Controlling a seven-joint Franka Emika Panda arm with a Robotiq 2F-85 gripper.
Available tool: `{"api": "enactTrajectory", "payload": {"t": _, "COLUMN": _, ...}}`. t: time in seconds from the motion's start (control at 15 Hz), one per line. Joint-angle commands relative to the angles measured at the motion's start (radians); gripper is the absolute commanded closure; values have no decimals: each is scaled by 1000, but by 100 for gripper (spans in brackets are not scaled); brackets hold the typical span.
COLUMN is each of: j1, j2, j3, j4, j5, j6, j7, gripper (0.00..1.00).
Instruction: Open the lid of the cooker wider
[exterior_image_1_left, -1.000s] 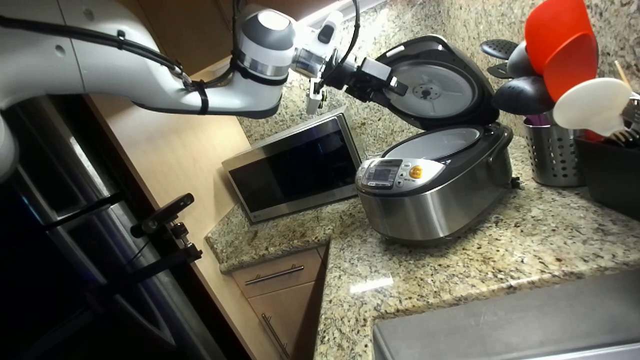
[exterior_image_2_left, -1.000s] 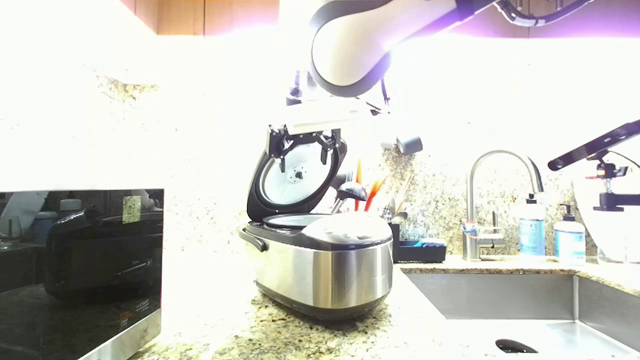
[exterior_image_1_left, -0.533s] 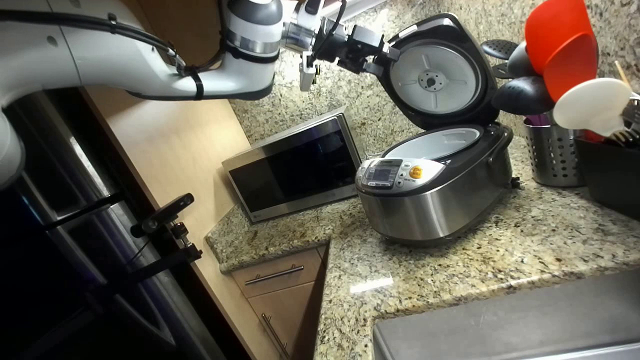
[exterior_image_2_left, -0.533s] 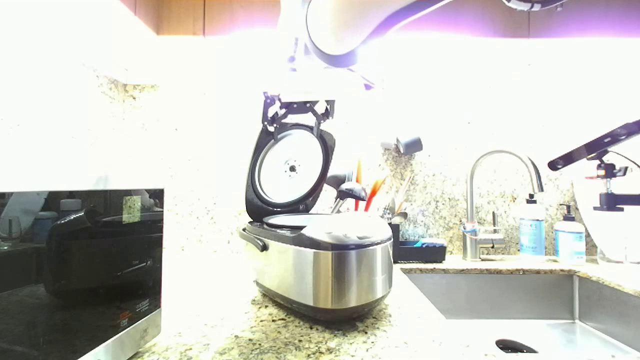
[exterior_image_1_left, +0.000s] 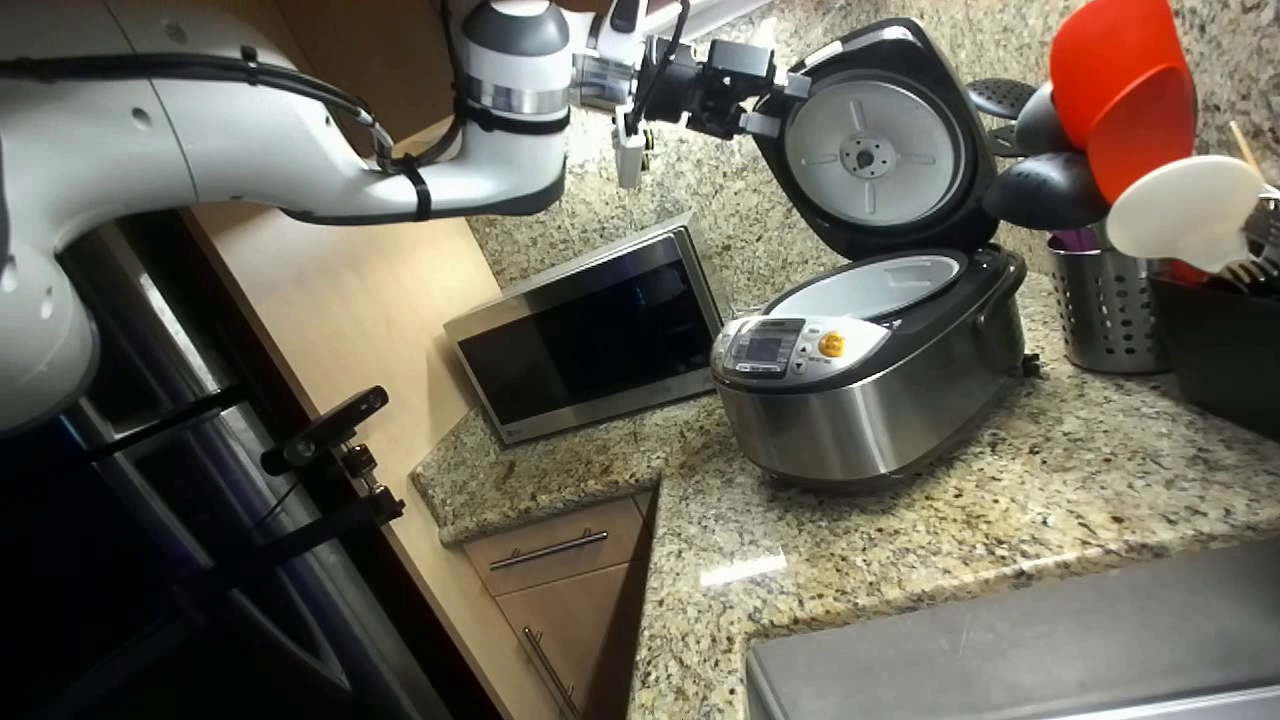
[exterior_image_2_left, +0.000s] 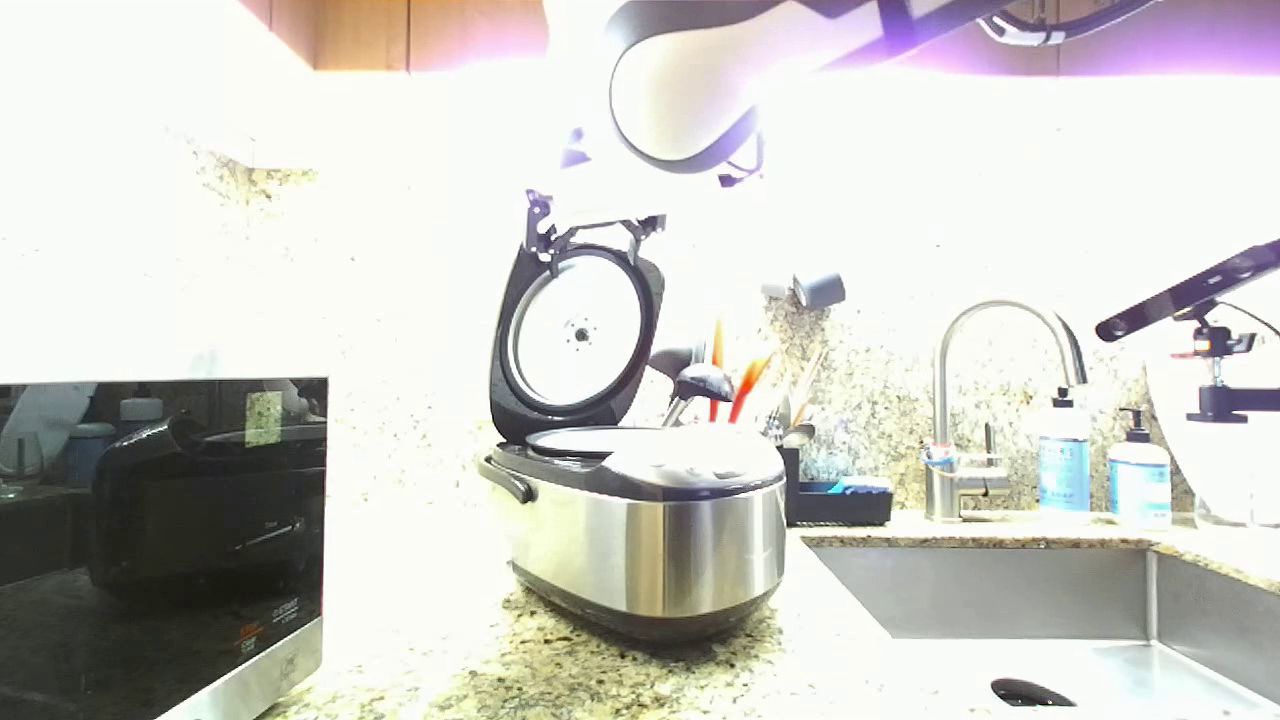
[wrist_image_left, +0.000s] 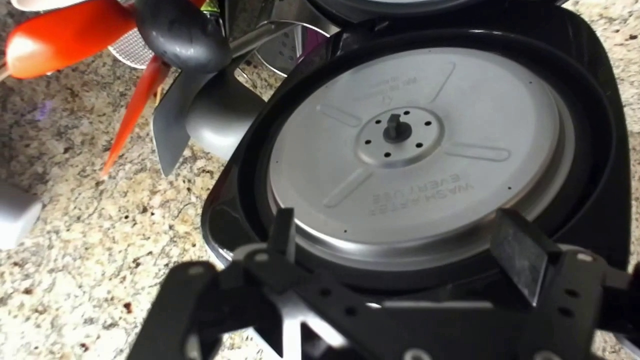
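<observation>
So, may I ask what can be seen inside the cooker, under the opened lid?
Inside the cooker, an exterior view shows only a pale-grey inner wall. Deeper down, the dark rim blocks the view, so I cannot tell whether anything lies there.

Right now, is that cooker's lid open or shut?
Open: in both exterior views the lid stands raised at the back of the cooker, its grey inner plate showing.

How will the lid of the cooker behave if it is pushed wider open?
The lid will likely swing rather than slide, as it meets the cooker along one edge. It is probably stiff, since its rim looks thick. Its plate may be slippery, looking like smooth metal.
</observation>
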Motion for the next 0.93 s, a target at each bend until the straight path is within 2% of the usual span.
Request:
{"api": "enactTrajectory", "payload": {"t": 0.0, "j1": 0, "j2": 55, "j3": -53, "j4": 84, "j5": -31, "j6": -10, "j7": 57, "gripper": 0}}
{"api": "enactTrajectory", "payload": {"t": 0.47, "j1": 8, "j2": 64, "j3": -115, "j4": 124, "j5": -65, "j6": 11, "j7": 147, "gripper": 0}}
{"api": "enactTrajectory", "payload": {"t": 0.87, "j1": 28, "j2": 35, "j3": -106, "j4": 79, "j5": -46, "j6": -49, "j7": 103, "gripper": 0}}
